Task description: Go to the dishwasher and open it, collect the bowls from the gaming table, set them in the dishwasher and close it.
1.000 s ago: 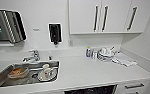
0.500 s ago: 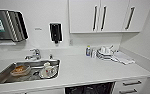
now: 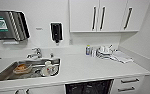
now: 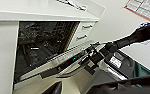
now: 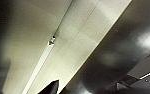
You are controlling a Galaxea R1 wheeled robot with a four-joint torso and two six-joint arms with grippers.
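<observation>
White kitchenette counter (image 3: 91, 70); below it the dishwasher (image 4: 41, 50), door (image 4: 66, 61) part-lowered. Door likely heavy, rigid, hinged: best held at its top edge. Gripper jaw states cannot be told.

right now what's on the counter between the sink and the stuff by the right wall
Head view: the white counter is bare from the sink to the small bottle and crockery pile. The open dishwasher sits below that stretch.

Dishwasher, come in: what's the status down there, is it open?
Dishwasher door partly down, dark racks showing. Right arm's gripper at the door's top edge; finger state unclear. Sink holds crockery.
</observation>
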